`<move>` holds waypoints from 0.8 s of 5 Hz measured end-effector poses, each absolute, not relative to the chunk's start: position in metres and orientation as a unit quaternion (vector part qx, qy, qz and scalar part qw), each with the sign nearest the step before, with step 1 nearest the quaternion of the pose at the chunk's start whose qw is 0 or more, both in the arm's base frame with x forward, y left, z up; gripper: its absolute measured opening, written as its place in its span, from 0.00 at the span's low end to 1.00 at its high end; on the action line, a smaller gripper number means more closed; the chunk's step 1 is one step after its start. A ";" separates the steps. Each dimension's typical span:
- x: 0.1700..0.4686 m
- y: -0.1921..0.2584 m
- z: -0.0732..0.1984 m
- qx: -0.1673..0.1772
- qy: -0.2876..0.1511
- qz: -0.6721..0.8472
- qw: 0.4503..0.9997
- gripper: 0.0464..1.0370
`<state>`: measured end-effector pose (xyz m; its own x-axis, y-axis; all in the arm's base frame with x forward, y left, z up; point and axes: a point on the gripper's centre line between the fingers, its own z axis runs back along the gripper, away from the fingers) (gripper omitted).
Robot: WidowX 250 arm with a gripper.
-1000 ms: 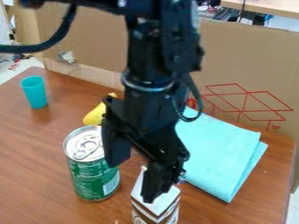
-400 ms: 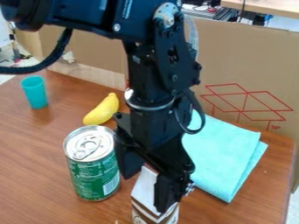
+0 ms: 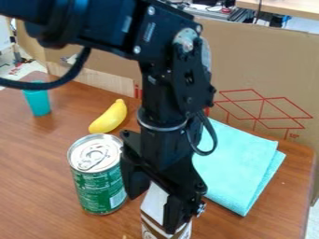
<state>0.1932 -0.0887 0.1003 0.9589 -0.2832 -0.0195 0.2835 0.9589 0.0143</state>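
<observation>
The black gripper hangs near the lower middle of the camera view, its two fingers apart. One finger stands beside the green can, at the carton's upper left; the other covers part of the front right of a white and brown carton. The carton stands upright at the bottom edge, and whether the fingers touch it I cannot tell. A green can with a silver top is upright just left of the gripper. Behind the can lies a yellow banana-like object.
A folded turquoise cloth lies right of the arm. At the back left stands a teal cup, partly behind the arm's cable. A cardboard wall with red lines runs along the back of the wooden table.
The gripper has shifted right and slightly down over the carton. More of the upper arm has come into view, the yellow object is uncovered, and the cable now crosses the cup's top.
</observation>
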 end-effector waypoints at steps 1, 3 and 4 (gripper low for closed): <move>0.194 -0.076 0.088 0.020 0.035 -0.128 0.991 0.93; 0.194 -0.081 0.088 0.001 0.028 -0.138 0.990 0.80; 0.206 -0.090 0.127 -0.009 -0.030 -0.153 0.988 0.80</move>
